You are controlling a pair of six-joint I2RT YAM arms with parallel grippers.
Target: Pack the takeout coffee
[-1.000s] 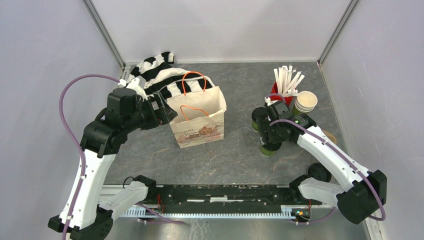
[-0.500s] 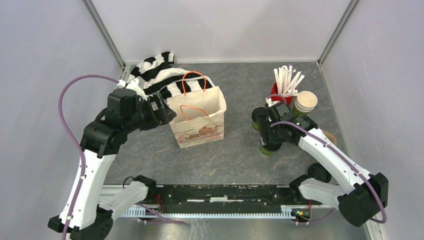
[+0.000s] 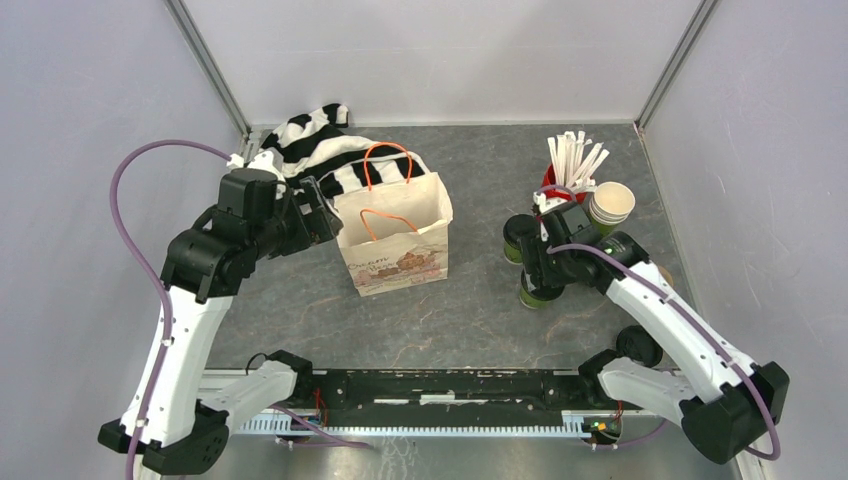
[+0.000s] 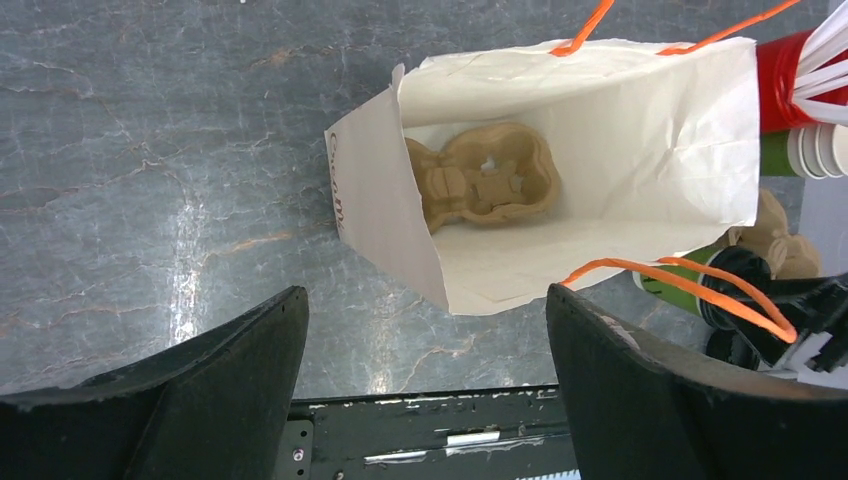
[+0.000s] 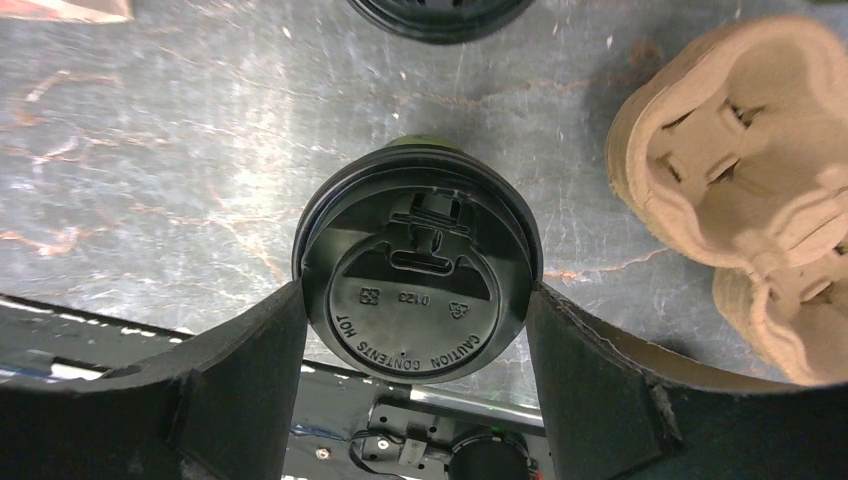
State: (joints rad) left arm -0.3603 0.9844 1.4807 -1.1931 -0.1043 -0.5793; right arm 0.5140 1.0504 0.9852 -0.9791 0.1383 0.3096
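Right end effector [image 5: 415, 292] straddles one takeout coffee [image 5: 418, 270] — grip cannot be told.
Next: clamp, lift, carry to the open bag [image 3: 395, 232] on its left — pick-up step.

We see the far cup [image 5: 440, 12] cut by the upper edge; the near cup [image 5: 417, 290] hides nearly all its green wall.

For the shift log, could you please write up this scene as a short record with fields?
bag: paper bag upright, mouth open
inside bag: cup tray, no cups in it
lidded cups: near cup and far cup, both on the table, right of the bag
right hand: right hand straddles the near cup's lid; grip unclear
left hand: left hand open, empty, at the bag's left side
also there: spare tray, red cup of sticks, stacked lidless cups, striped cloth
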